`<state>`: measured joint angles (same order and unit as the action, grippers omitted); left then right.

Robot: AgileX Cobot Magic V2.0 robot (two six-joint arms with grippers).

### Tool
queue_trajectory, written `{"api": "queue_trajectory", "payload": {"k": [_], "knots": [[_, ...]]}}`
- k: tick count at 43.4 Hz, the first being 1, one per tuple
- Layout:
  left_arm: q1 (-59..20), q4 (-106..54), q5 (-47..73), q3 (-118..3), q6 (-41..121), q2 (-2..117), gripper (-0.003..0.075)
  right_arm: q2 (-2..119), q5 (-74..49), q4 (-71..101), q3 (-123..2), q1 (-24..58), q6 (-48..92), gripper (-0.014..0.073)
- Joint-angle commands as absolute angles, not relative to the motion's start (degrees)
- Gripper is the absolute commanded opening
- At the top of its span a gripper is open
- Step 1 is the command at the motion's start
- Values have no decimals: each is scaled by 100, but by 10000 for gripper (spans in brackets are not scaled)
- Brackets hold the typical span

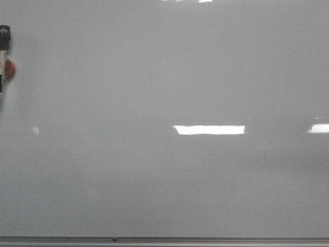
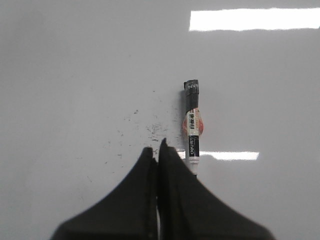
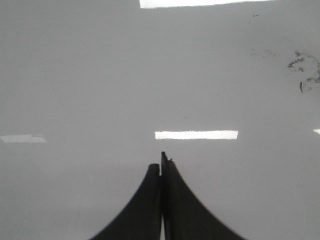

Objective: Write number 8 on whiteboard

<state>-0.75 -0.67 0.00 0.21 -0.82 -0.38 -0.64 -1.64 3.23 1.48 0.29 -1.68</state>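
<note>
One whiteboard fills my front view, glossy pale grey, with a thin grey metal frame along its 6 o'clock edge. I count three bright rectangular light reflections on it there: one just right of centre, one at the 3 o'clock edge, and a faint small one toward 9 o'clock. I cannot find a drawn number 8 on the board in any view.

I see one marker, at the 9 o'clock edge of the front view, cut off by the picture's border. It has a black cap, a white labelled barrel and a reddish patch at its side.

My two grippers appear only in the wrist views. My left gripper has its dark fingers pressed together with nothing between them; the marker lies just beside the fingertips, and I cannot tell whether they touch. Scattered black specks dot the board near it.

My right gripper is likewise pressed together, holding nothing. A few dark smudges mark the board well apart from it.
</note>
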Motion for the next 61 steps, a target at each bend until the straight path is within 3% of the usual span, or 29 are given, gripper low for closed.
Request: {"api": "queue_trajectory", "payload": {"k": [1, 14, 30, 53, 57, 61], "knots": [[-77, -120, -499, -314, -98, -106, -21, -161, 96, 249, -102, 19, -172, -109], [-77, -120, 682, -1906, -98, 291, -21, 149, -1215, 243, -1529, 24, 0, -109], [-77, -120, 2264, -3822, -98, 1776, -21, 1935, -2225, 243, -3447, 24, 268, -109], [-77, -120, 2893, -3868, -98, 2886, -20, 3483, -2383, 243, -3662, 24, 268, -101], [-77, -120, 2905, -3868, -87, 3066, 17, 3645, -2383, 243, -3662, 24, 288, -20], [-77, -120, 2905, -3868, -73, 3282, 163, 3724, -2396, 243, -3664, 24, 292, 165]]}}
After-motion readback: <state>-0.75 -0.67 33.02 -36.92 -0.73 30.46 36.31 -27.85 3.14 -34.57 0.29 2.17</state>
